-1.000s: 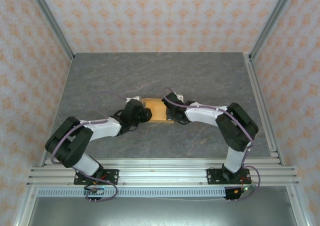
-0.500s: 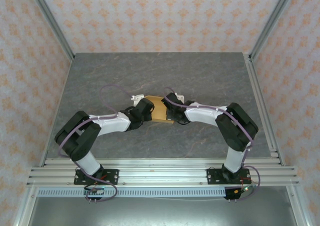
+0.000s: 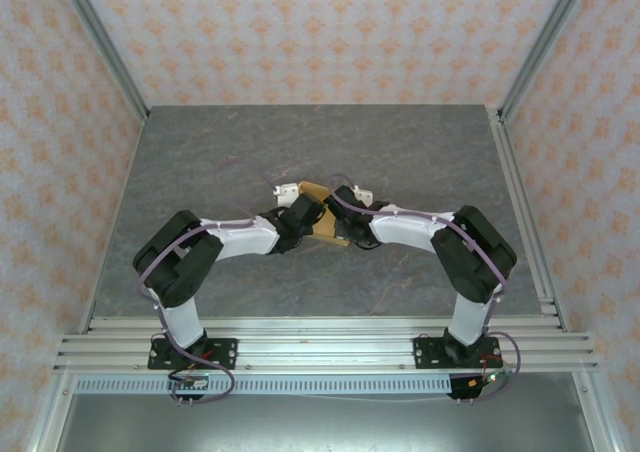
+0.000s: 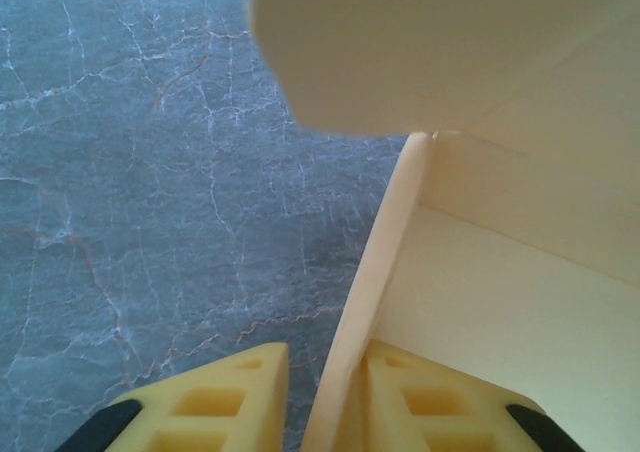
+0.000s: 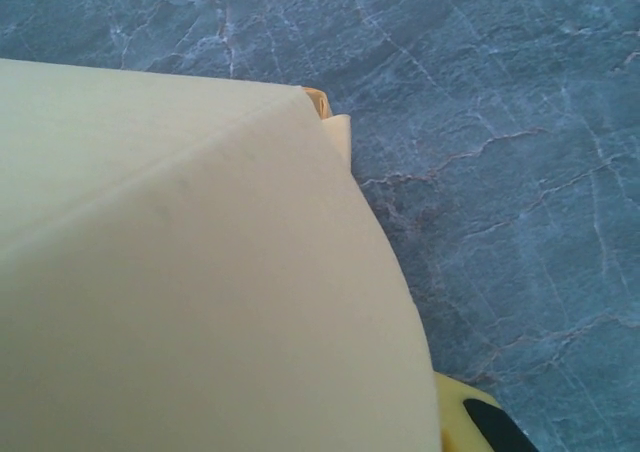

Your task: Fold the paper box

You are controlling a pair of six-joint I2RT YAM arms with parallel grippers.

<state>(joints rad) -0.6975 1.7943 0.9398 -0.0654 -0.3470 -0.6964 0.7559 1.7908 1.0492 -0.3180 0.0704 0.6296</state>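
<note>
The paper box (image 3: 320,219), tan card partly folded, sits mid-table between my two grippers. My left gripper (image 3: 298,214) is at its left side. In the left wrist view the left gripper (image 4: 328,352) stands open and straddles an upright card wall (image 4: 385,232). That wall rests against the right finger (image 4: 430,402), and a narrow gap shows beside the left finger (image 4: 225,397). A rounded flap (image 4: 420,42) hangs above. My right gripper (image 3: 345,219) is at the box's right side. In the right wrist view a card panel (image 5: 200,272) covers its jaws, leaving one yellow finger (image 5: 465,412) showing.
The dark grey marbled table (image 3: 400,152) has free room all around the box. Aluminium frame rails (image 3: 520,212) run along its right and near edges, and patterned walls (image 3: 320,32) enclose the cell. Both arm bases are bolted at the near edge.
My left arm has swung right and forward against the box's left side, its jaws narrowing round the card wall. The box looks narrower and raised. The right arm has not moved.
</note>
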